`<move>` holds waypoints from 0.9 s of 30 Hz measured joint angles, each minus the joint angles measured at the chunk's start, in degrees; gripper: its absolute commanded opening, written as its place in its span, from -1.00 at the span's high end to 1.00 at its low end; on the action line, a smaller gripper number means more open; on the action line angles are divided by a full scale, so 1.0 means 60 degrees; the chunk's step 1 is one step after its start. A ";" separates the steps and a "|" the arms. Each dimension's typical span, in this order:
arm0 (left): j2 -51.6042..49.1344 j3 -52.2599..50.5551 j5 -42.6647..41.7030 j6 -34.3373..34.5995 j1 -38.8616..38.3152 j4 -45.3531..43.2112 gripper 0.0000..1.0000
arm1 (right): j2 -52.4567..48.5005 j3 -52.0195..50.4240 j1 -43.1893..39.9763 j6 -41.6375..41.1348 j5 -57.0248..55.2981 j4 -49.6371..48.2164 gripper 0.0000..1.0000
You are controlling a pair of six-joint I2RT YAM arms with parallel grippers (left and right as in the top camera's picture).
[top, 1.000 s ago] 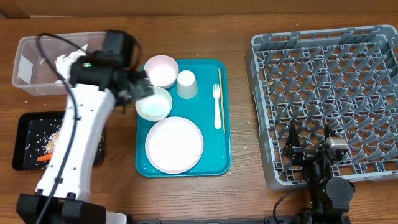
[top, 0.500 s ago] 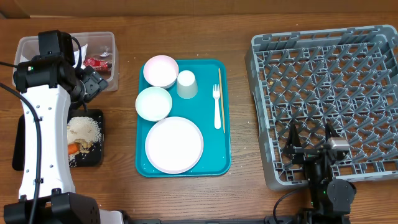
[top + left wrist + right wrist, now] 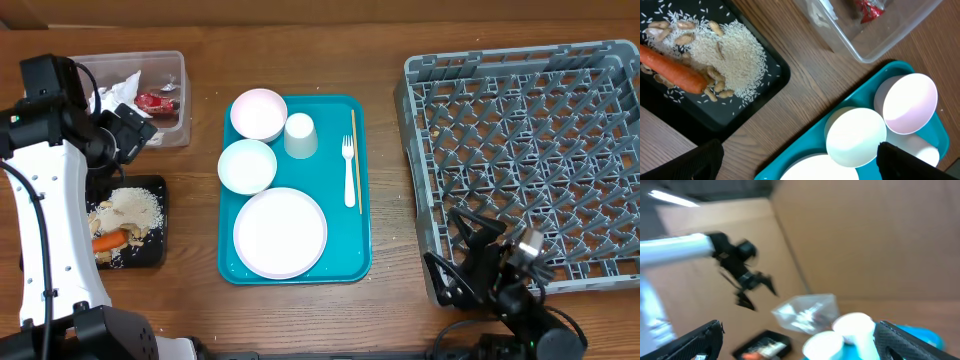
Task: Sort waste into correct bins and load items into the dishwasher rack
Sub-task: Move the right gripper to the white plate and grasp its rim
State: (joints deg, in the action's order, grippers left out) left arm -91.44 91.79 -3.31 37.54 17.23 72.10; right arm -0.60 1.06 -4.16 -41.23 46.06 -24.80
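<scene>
Left gripper (image 3: 132, 138) and right gripper (image 3: 455, 255) both spread wide, empty.
The left hangs at upper left between the clear tub (image 3: 178, 100) and the black tray (image 3: 695, 117), which holds the carrot (image 3: 675, 75) and rice (image 3: 732, 55). The right sits at lower right by the rack (image 3: 530, 150), and the plate (image 3: 280, 232) lies centre on the teal tray (image 3: 335, 262).

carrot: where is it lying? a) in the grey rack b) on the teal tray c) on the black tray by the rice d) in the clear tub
c: the carrot lies on the black tray, against the rice pile.
</scene>
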 measured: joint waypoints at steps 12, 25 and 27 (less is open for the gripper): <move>0.0000 0.0007 0.0051 0.0219 0.0390 -0.0022 -1.00 | -0.0627 0.2608 0.0000 -0.0831 -0.0160 0.2918 -0.99; 0.0000 0.0018 0.0186 0.0229 0.0397 -0.0142 -1.00 | -0.7078 0.9056 0.0321 0.3818 -0.1388 0.9810 -0.99; 0.0000 0.0018 0.0317 0.0233 0.0397 -0.0229 -1.00 | -0.7930 0.9610 0.0874 0.4156 -0.1792 1.0324 -0.99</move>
State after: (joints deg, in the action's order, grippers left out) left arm -91.44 91.90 -1.41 38.94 19.62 70.72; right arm -48.18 58.72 1.08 -16.29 35.31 37.15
